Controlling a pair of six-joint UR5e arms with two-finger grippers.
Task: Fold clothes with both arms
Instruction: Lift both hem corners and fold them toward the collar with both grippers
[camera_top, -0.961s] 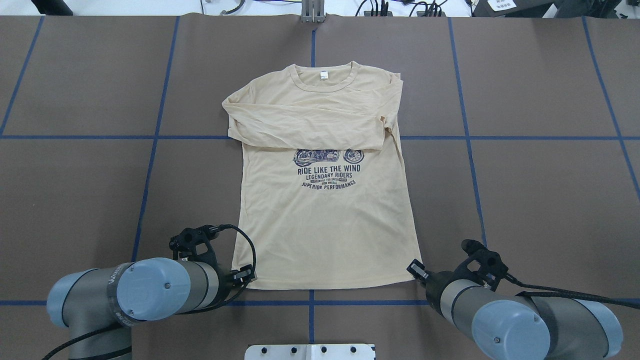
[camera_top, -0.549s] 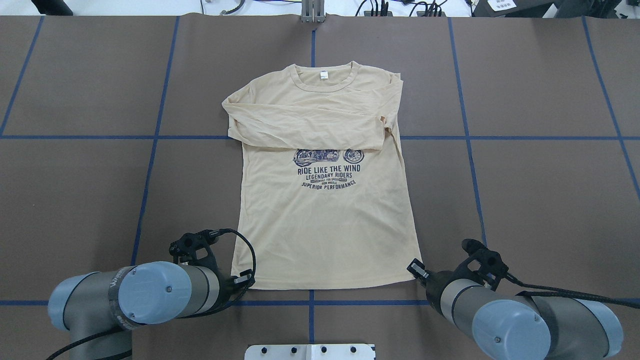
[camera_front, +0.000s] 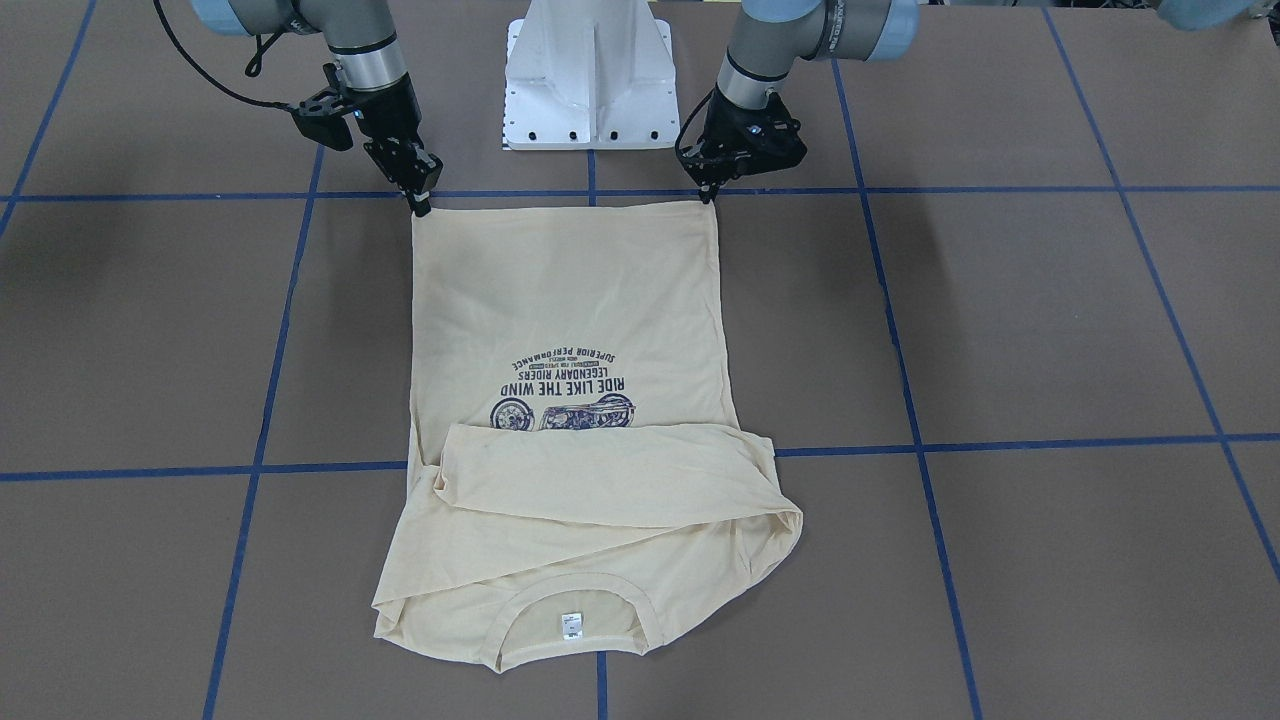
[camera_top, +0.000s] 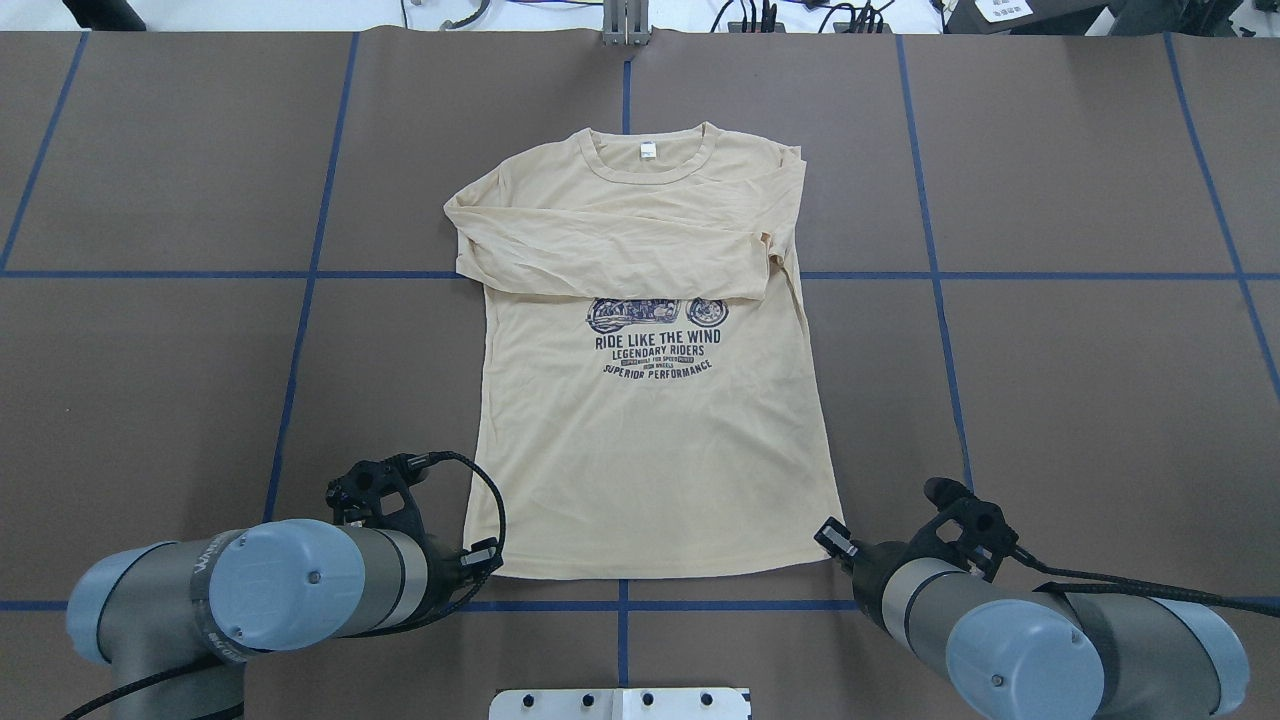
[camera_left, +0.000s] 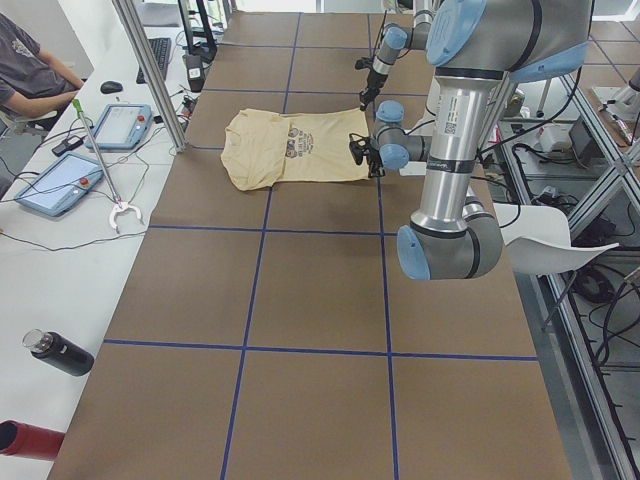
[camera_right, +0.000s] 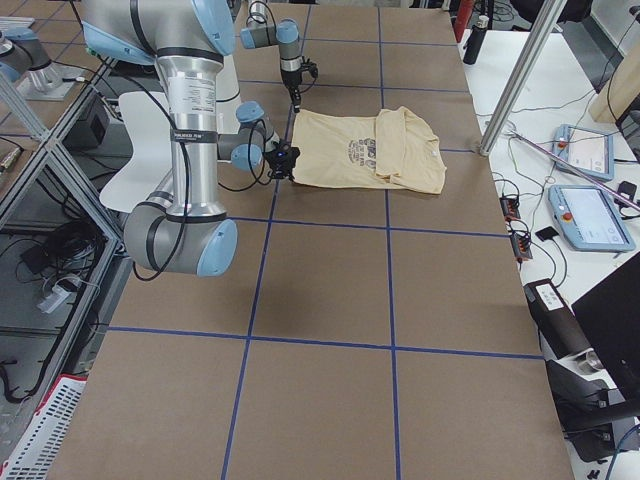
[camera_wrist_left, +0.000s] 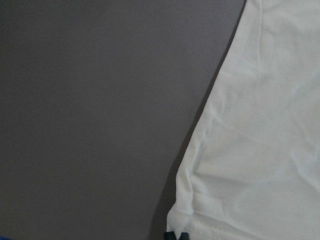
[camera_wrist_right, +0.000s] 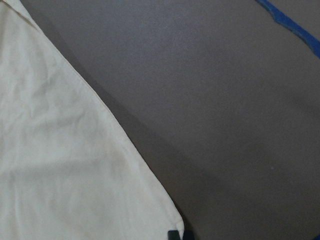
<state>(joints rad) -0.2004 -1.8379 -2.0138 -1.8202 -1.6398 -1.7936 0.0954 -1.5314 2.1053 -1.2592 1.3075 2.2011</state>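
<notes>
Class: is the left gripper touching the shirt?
Touching. In the left wrist view the left gripper pinches the hem corner of the shirt.

- T-shirt (camera_top: 650, 450): pale yellow, printed. Navy motorcycle-and-lettering print (camera_top: 655, 340) is seen at frame centre.
- Neck tag (camera_top: 648, 151): white, noted at upper centre.
- Table cover (camera_top: 1080, 400): flat brown, gridded by blue tape lines (camera_top: 300, 330).
- Left arm (camera_top: 290, 580) at lower left and right arm (camera_top: 1010, 650) at lower right: silver tubes, light-blue caps, black cables.
- Pedestal (camera_top: 620, 703): white, bottom centre.

Brown table (camera_top: 150, 400), blue tape grid (camera_top: 310, 275); white side bench (camera_left: 60, 290).
</notes>
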